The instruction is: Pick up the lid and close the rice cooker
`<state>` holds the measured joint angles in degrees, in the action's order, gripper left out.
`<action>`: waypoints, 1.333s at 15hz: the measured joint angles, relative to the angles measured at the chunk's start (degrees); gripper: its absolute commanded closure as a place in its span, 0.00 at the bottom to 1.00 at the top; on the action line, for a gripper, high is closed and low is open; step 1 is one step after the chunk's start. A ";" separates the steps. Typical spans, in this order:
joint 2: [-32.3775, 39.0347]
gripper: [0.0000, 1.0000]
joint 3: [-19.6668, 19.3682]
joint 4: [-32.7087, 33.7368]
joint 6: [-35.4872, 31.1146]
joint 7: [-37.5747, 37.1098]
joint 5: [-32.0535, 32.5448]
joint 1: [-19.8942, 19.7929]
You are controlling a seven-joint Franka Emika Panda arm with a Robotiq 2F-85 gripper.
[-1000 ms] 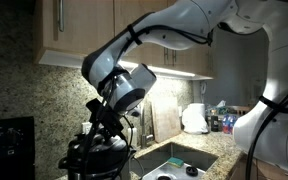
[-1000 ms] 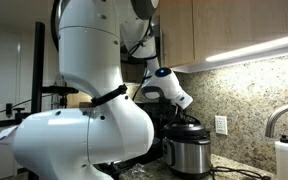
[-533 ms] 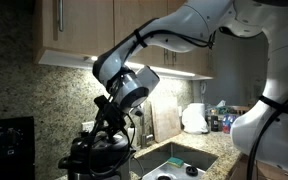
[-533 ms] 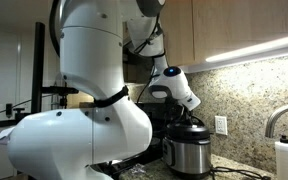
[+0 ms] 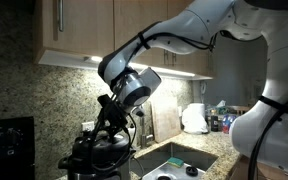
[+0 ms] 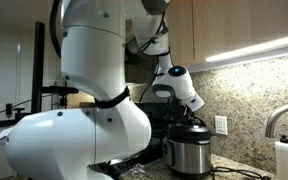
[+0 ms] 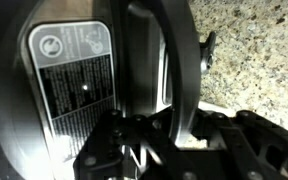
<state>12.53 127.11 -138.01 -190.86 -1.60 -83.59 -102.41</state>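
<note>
The rice cooker (image 6: 189,155), with a steel wall and black trim, stands on the counter by the granite backsplash; it also shows in an exterior view (image 5: 96,158). The black lid (image 6: 189,129) is at the cooker's top, dark and hard to separate from it. In the wrist view the lid (image 7: 74,80) fills the left side and carries a silver label, and its raised handle (image 7: 181,70) arches across. My gripper (image 7: 156,125) reaches down over the cooker (image 5: 107,122) with its jaws closed round the handle.
A steel sink (image 5: 179,160) lies beside the cooker, with a faucet (image 6: 277,118) and a soap bottle (image 6: 284,158). A white rounded object (image 5: 194,118) and bottles (image 5: 222,120) stand at the back. Wooden cabinets (image 5: 84,30) hang overhead. A black appliance (image 5: 9,145) stands on the cooker's other side.
My wrist has shifted slightly sideways above the cooker, most of it in the first half second. The cooker has not moved.
</note>
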 measured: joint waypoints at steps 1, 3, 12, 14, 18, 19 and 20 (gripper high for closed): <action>0.45 0.99 0.00 -0.15 0.31 0.06 0.01 -0.20; 0.40 0.99 1.06 -0.48 -2.02 0.03 -0.14 0.54; -5.93 0.99 5.26 0.97 -7.57 -3.21 -0.06 2.77; -6.27 0.99 5.22 1.20 -7.40 -4.59 -0.08 2.15; -6.26 0.99 5.72 1.20 -7.31 -6.24 -0.26 1.16; -6.28 0.99 5.71 1.23 -7.33 -6.39 -0.26 0.76; -6.25 0.99 5.73 1.28 -7.21 -6.57 -0.27 0.23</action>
<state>6.29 132.84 -136.74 -198.07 -8.17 -83.86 -102.18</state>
